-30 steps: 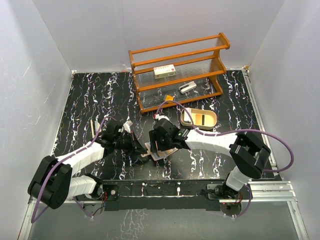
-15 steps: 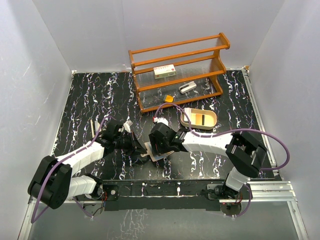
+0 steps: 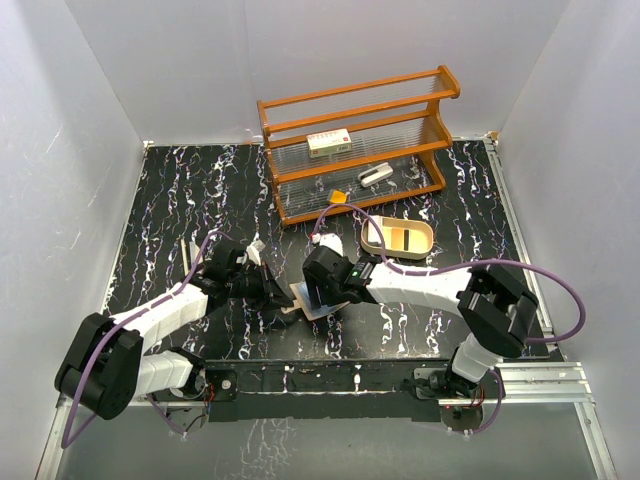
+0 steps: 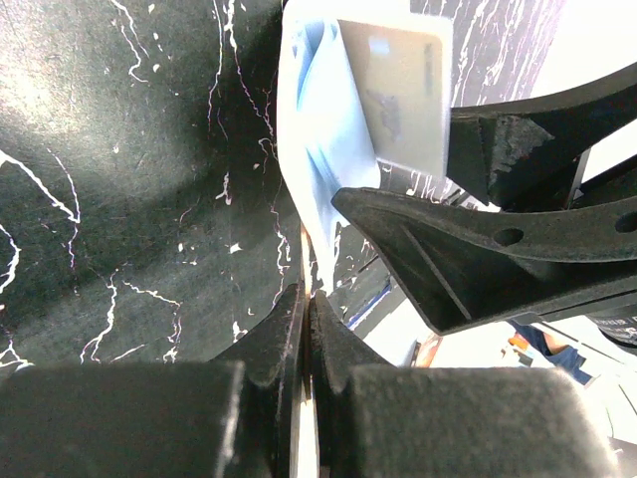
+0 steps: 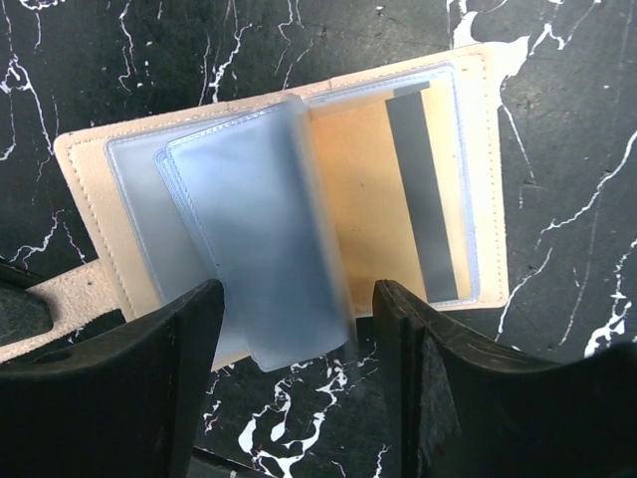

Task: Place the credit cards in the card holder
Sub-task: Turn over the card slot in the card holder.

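Pinching the flap of the card holder [image 5: 478, 149] with the left end effector [image 4: 307, 329], pressed tight on the thin leather edge. Held open above the tabletop [image 5: 149, 60], low centre of the overhead view, with one orange-yellow card [image 5: 368, 199] seated behind the right-hand window. Straddling a loose clear sleeve [image 5: 259, 229] with the right end effector [image 5: 294, 309], spread, apparently gripping nothing. Likely trouble: snagging that floppy sleeve and folding it across the free pocket; tugging the flap and skewing the card holder; losing the pinch on so thin an edge.
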`<action>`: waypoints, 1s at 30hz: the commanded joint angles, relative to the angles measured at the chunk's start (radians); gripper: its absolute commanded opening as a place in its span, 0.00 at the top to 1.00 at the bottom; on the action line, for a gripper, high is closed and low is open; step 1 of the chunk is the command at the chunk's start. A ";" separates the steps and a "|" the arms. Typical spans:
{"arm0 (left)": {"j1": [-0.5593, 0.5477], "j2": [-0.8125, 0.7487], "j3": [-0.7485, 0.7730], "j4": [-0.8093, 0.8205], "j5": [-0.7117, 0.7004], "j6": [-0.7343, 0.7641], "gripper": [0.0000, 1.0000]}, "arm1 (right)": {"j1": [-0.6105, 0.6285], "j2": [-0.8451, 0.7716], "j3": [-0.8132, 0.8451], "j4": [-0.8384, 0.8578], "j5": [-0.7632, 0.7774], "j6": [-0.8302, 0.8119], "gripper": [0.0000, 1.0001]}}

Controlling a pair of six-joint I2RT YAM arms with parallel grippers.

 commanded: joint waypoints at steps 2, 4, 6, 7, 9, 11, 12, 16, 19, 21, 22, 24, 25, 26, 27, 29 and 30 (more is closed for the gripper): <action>-0.004 -0.032 0.002 -0.026 0.012 0.005 1.00 | 0.002 -0.048 0.059 -0.029 0.080 -0.010 0.41; -0.004 -0.030 -0.001 -0.025 0.012 0.006 1.00 | 0.002 -0.053 0.062 -0.037 0.090 -0.011 0.40; -0.004 -0.027 -0.005 -0.020 0.012 0.007 1.00 | 0.002 -0.054 0.062 -0.039 0.091 -0.017 0.39; -0.004 -0.025 -0.008 -0.019 0.013 0.007 1.00 | 0.002 -0.054 0.062 -0.042 0.092 -0.019 0.37; -0.004 -0.022 -0.011 -0.014 0.013 0.005 1.00 | 0.002 -0.059 0.060 -0.044 0.098 -0.018 0.34; -0.004 -0.023 -0.015 -0.009 0.013 0.005 1.00 | 0.002 -0.071 0.053 -0.038 0.098 -0.021 0.31; -0.004 -0.022 -0.017 -0.007 0.014 0.005 1.00 | 0.002 -0.075 0.050 -0.035 0.097 -0.020 0.30; -0.004 -0.014 -0.020 -0.005 0.015 0.007 1.00 | 0.002 -0.068 0.047 -0.033 0.092 -0.023 0.29; -0.003 -0.010 -0.026 -0.004 0.005 0.007 1.00 | 0.002 -0.065 0.048 -0.037 0.087 -0.023 0.28; -0.004 -0.003 -0.024 -0.014 -0.013 0.017 1.00 | 0.002 -0.067 0.047 -0.037 0.088 -0.024 0.23; -0.004 0.002 -0.026 -0.016 -0.019 0.018 1.00 | 0.002 -0.067 0.045 -0.033 0.087 -0.025 0.20; -0.004 0.008 -0.029 -0.008 -0.023 0.021 1.00 | 0.002 -0.068 0.036 -0.017 0.070 -0.024 0.17; -0.004 0.013 -0.029 -0.006 -0.024 0.023 1.00 | 0.002 -0.066 0.035 -0.012 0.060 -0.025 0.17; -0.004 0.014 -0.027 -0.006 -0.025 0.024 1.00 | 0.002 -0.064 0.034 -0.012 0.055 -0.023 0.17; -0.003 0.017 -0.026 -0.008 -0.027 0.026 1.00 | 0.004 -0.062 0.032 -0.012 0.054 -0.021 0.17; -0.004 0.018 -0.027 -0.005 -0.027 0.023 1.00 | 0.004 -0.064 0.031 -0.015 0.058 -0.016 0.17; -0.004 0.018 -0.027 -0.003 -0.026 0.021 1.00 | 0.004 -0.066 0.031 -0.017 0.062 -0.016 0.16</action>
